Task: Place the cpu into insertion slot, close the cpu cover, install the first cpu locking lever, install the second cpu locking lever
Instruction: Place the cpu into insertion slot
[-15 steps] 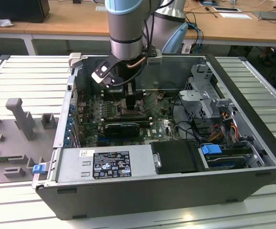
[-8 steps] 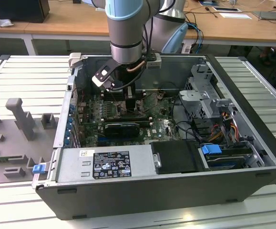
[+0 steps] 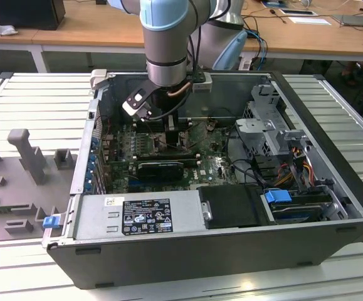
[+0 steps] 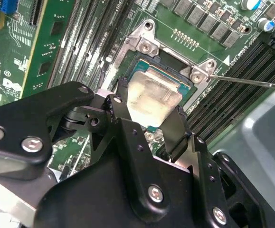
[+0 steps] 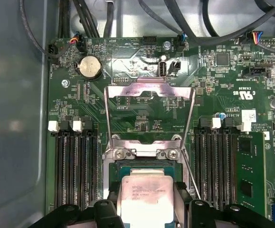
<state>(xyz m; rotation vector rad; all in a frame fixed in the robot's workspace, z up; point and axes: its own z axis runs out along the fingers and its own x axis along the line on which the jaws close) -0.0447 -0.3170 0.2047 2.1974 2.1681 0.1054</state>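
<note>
The cpu (image 4: 151, 97) (image 5: 146, 194), a flat square chip with a silvery top, sits between the black fingers (image 4: 177, 130) of my gripper (image 4: 150, 100) (image 5: 146, 190), which is shut on it. It hangs right over the insertion slot (image 4: 171, 62) (image 5: 115, 167), roughly square with the slot's metal rim; whether it rests in the slot I cannot tell. The cpu cover (image 5: 149, 90) stands flipped open behind the slot, its window showing the green board. A thin wire locking lever (image 4: 251, 81) (image 5: 189, 172) sticks out free beside the slot. In the exterior view my gripper (image 3: 168, 135) reaches down into the open computer case.
Long black memory slots (image 5: 75, 166) (image 5: 218, 161) flank the slot on both sides. A coin battery (image 5: 90, 66) and cables lie beyond the cover. The case walls (image 3: 331, 138), a drive cage (image 3: 263, 125) and the power supply (image 3: 143, 216) hem in the motherboard (image 3: 212, 166).
</note>
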